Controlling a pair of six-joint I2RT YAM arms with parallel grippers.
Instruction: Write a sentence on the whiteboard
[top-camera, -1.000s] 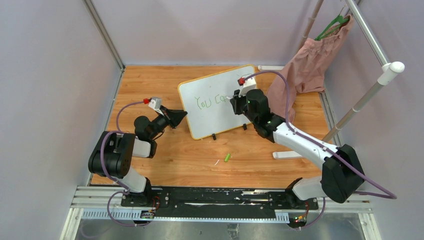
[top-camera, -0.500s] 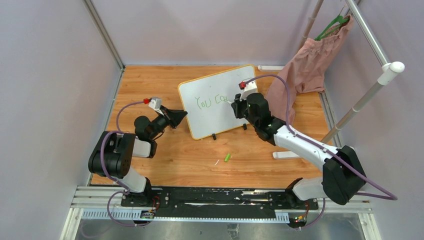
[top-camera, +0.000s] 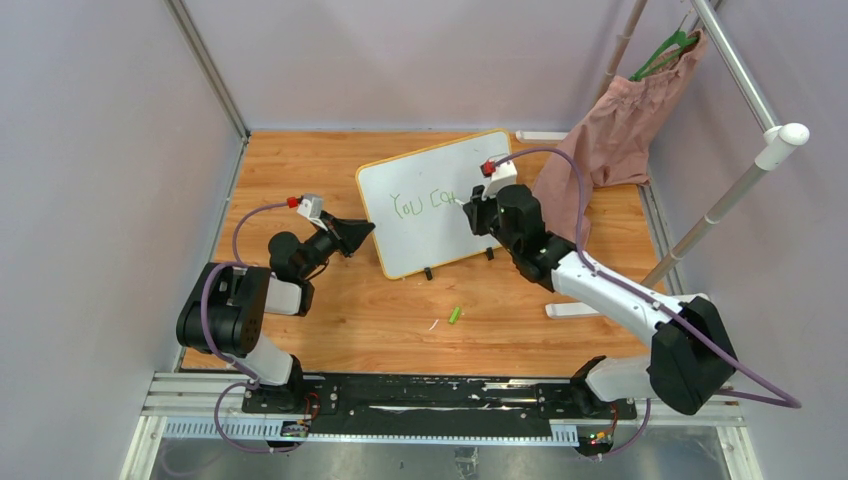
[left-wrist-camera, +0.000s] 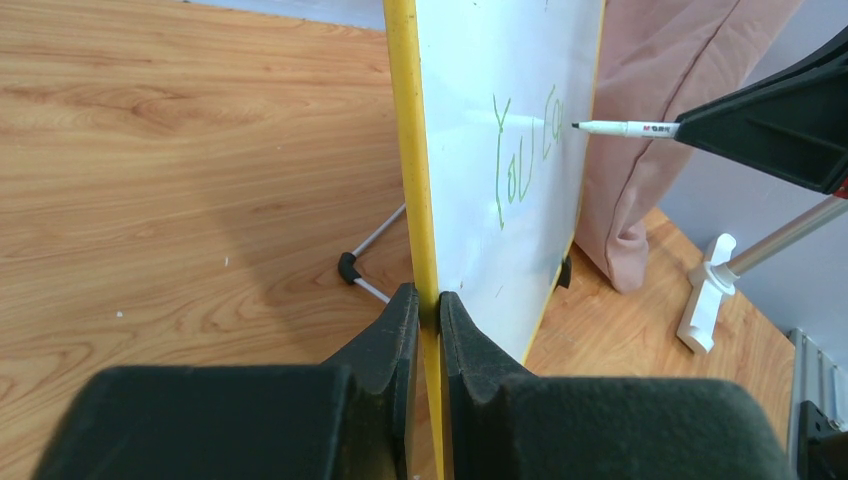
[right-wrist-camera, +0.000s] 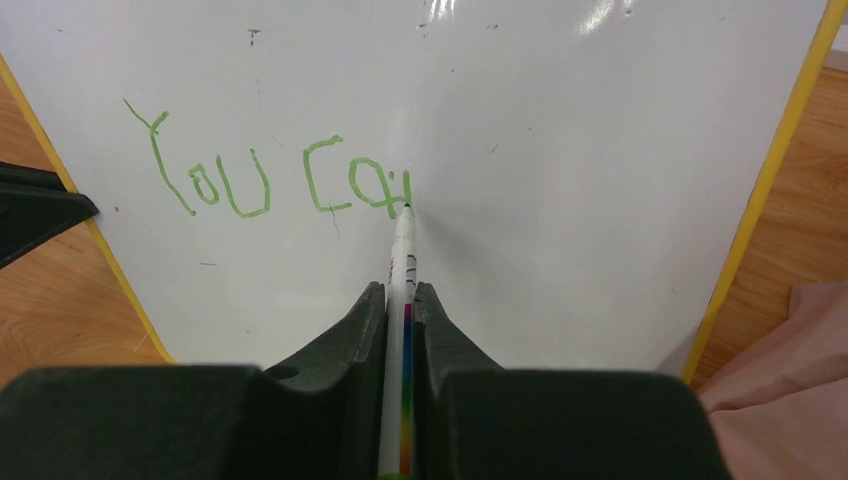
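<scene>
Writing — right claw (right-wrist-camera: 400, 292) pinches marker (right-wrist-camera: 404, 250), tip on board (right-wrist-camera: 600, 150) just ahead, at words (right-wrist-camera: 262, 185) | left claw (left-wrist-camera: 428, 300) clamps board's rim between its fingers | board light, stiff, tippy — hold by rim, press softly

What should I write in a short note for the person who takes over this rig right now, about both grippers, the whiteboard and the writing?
Left gripper: shut on the whiteboard, clamping its yellow rim and steadying it.
Right gripper: shut on the marker, tip at the board just after the last stroke.
Done: the sentence reads "You ca" in green so far.
Left: finish that word, then write the rest.
Note: a small green piece, perhaps the cap, lies on the table in front of the board.
</scene>
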